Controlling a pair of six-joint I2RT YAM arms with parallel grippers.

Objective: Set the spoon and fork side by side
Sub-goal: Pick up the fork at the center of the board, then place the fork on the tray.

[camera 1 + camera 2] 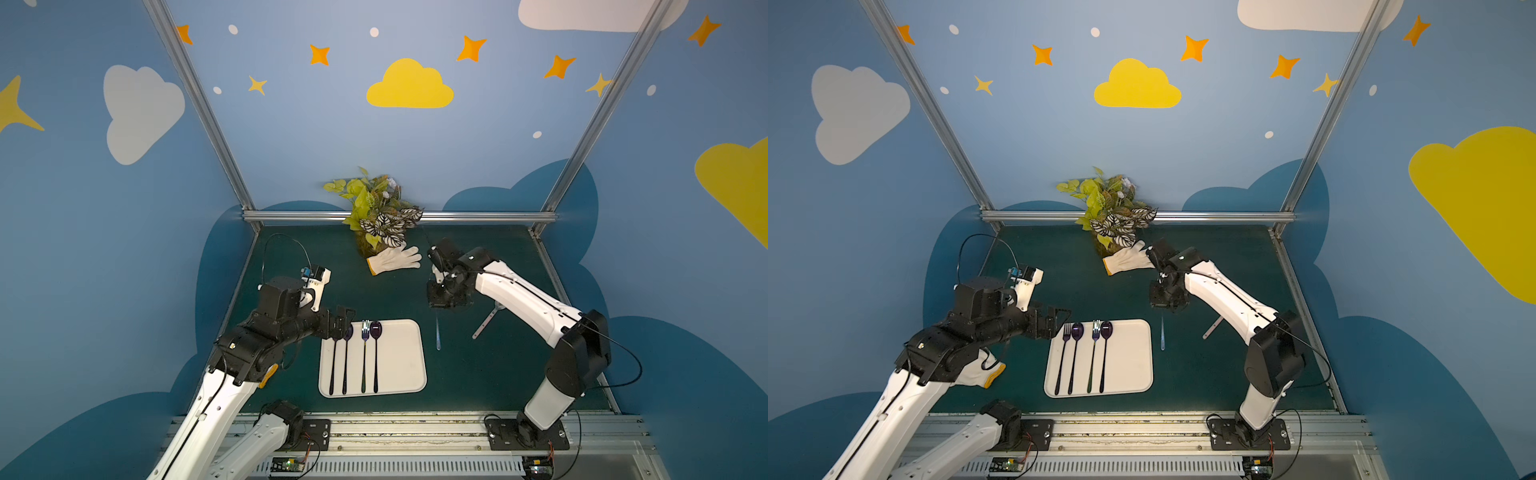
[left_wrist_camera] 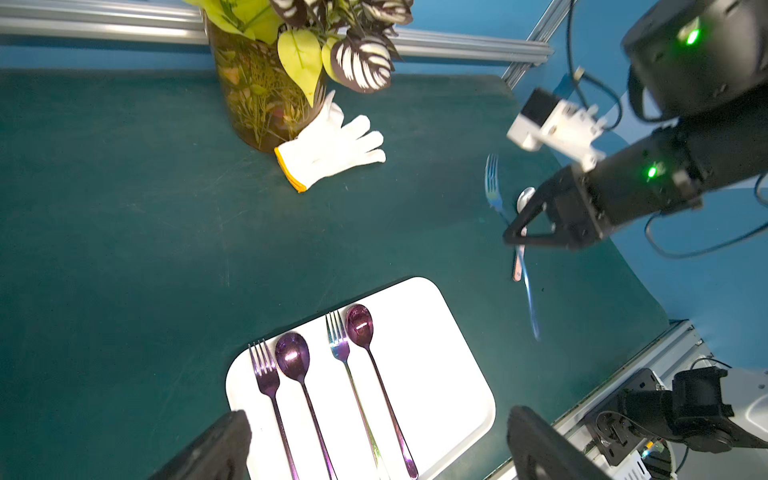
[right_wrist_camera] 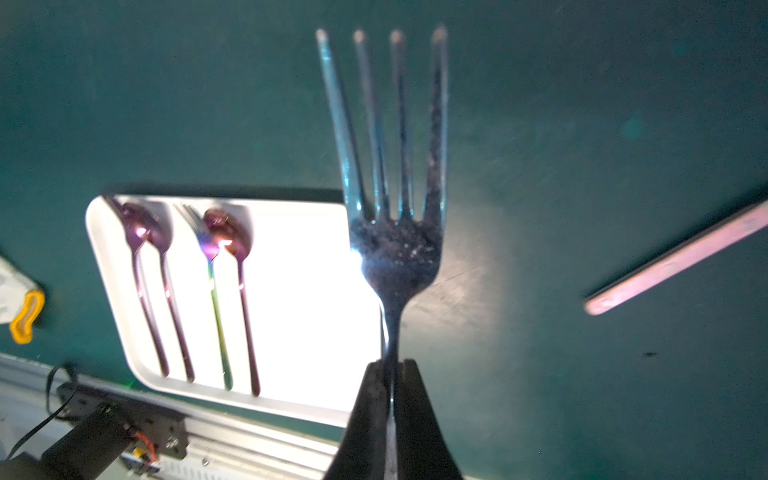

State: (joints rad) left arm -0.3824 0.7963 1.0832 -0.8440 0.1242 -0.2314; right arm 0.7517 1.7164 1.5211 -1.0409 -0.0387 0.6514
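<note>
In both top views the right tool (image 1: pixel 437 306) hangs over the counter (image 1: pixel 478 374) just right of the white tray (image 1: pixel 409 365). The blue fork (image 1: pixel 438 336) points out from under it towards the near edge, and the pale spoon (image 1: pixel 486 322) lies slanted on the counter just right of that. The left tool (image 1: pixel 344 319) hovers at the tray's far left corner, empty. The left wrist view shows the left tool's fingers (image 2: pixel 226 444) well apart above the tray, where two fork-and-spoon pairs (image 2: pixel 340 349) already lie in line. The right wrist view settles the grip: the jaws are pressed together on the fork's neck just below the head, tines free. So the pick-up looks done. The next move, I judge, is to carry the fork to the tray's bare right part, lay it parallel to the others, then fetch the spoon.
</note>
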